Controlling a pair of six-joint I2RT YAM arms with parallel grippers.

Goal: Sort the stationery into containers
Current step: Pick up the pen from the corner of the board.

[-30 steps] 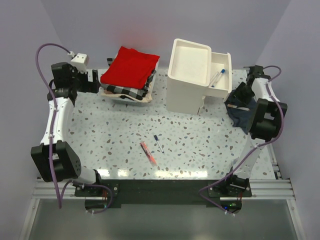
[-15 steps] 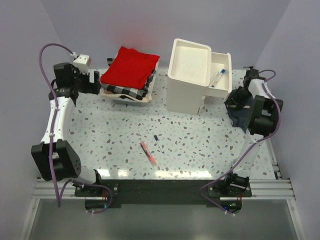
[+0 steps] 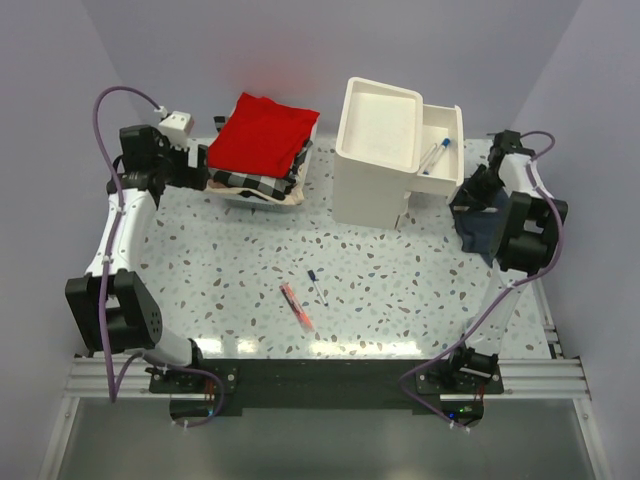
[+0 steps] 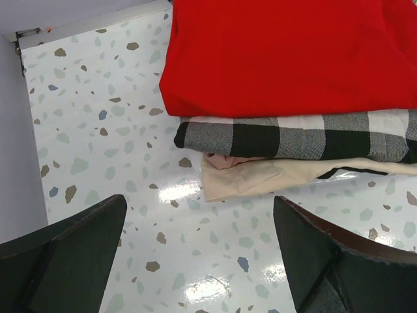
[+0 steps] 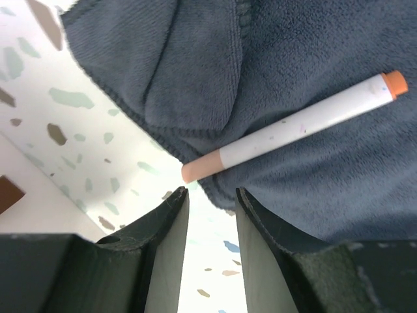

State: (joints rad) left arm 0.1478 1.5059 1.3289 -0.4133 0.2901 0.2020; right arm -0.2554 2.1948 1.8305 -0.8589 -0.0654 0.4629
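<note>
While the left gripper (image 4: 199, 202) hangs with jaws spread wide before the folded cloths (image 4: 280, 59) at the far-left corner, the right gripper (image 5: 212, 192), jaws narrowly parted and empty, hovers by a white pen (image 5: 293, 127) lying on the dark cloth (image 5: 326, 52) at the right edge; an orange-red marker (image 3: 296, 306) lies toward the near edge.

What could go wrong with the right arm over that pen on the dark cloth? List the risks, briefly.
1. The white pen lies on the soft dark cloth; the right end effector may pinch cloth along with it.
2. Its fingers stand narrowly apart, near the pen's pale pink end, so descending might nudge the pen away.
3. The open drawer sits close to that arm; a lift could knock it.
</note>
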